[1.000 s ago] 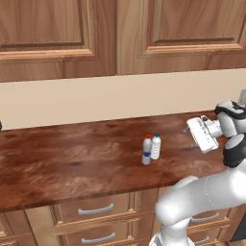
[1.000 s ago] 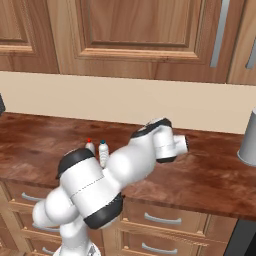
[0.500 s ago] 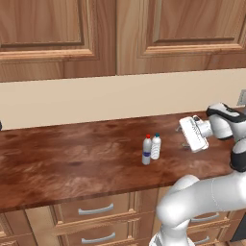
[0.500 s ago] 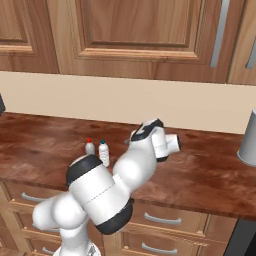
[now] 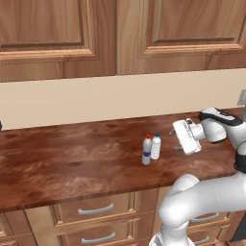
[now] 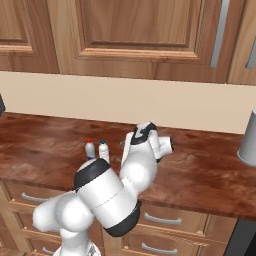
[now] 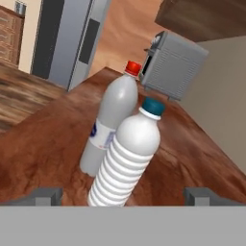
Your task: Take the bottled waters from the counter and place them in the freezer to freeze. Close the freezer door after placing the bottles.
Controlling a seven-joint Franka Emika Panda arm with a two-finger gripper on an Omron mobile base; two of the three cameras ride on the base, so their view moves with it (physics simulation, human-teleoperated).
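Note:
Two bottled waters stand upright side by side on the dark wood-grain counter (image 5: 72, 158). The red-capped one (image 5: 147, 151) (image 6: 90, 150) (image 7: 111, 126) has a blue label. The teal-capped one (image 5: 155, 147) (image 6: 103, 150) (image 7: 126, 166) is ribbed and nearer to the hand. My gripper (image 5: 174, 140) (image 6: 123, 149) (image 7: 124, 196) is open, held level just to the right of the bottles and pointed at them, touching neither. In the hand view the teal-capped bottle stands between the fingertips (image 7: 46, 195) and a little ahead of them. A grey refrigerator (image 7: 72, 43) shows far behind the bottles.
Wooden wall cabinets (image 5: 115, 33) hang above the beige backsplash. Light drawers with silver handles (image 5: 96, 210) run under the counter. A grey cylinder (image 6: 248, 138) stands at the counter's right end. A grey box-shaped appliance (image 7: 174, 65) sits on the counter beyond the bottles.
The hand has swung left along the counter and now hangs close beside the bottles. The bottles have not moved, and the jaws have stayed open.

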